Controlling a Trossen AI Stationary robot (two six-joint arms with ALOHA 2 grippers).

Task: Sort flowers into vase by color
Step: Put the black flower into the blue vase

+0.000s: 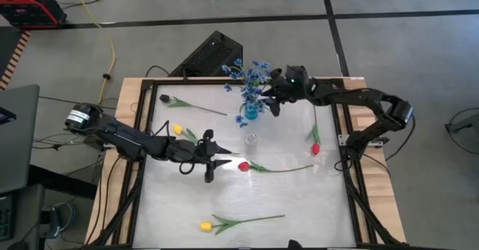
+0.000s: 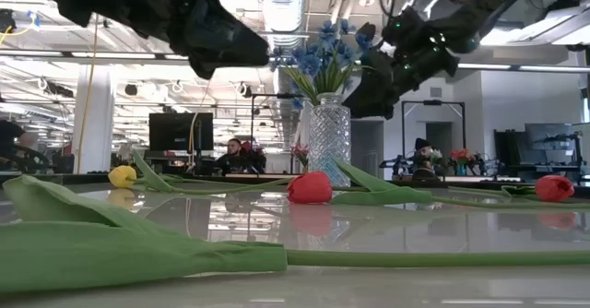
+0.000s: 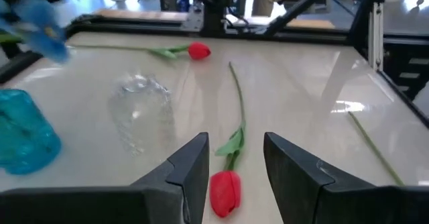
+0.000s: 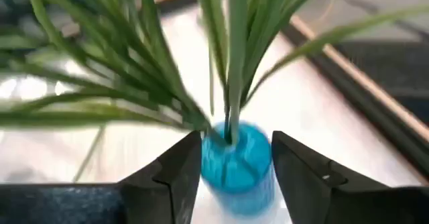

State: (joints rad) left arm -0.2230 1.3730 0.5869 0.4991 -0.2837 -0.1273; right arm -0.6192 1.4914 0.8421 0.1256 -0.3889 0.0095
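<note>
My high view looks straight down on the whole table (image 1: 247, 197). My low view sits at tabletop height, facing the clear glass vase. Left wrist view sees the blue vase (image 3: 23, 133) from nearby; right wrist view is close on it (image 4: 238, 163).

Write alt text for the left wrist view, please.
The left gripper, fingers open, hovers over a red tulip lying on the white table, bloom between the fingers. A clear glass vase and a blue vase stand beyond, and a second red tulip lies farther off.
</note>
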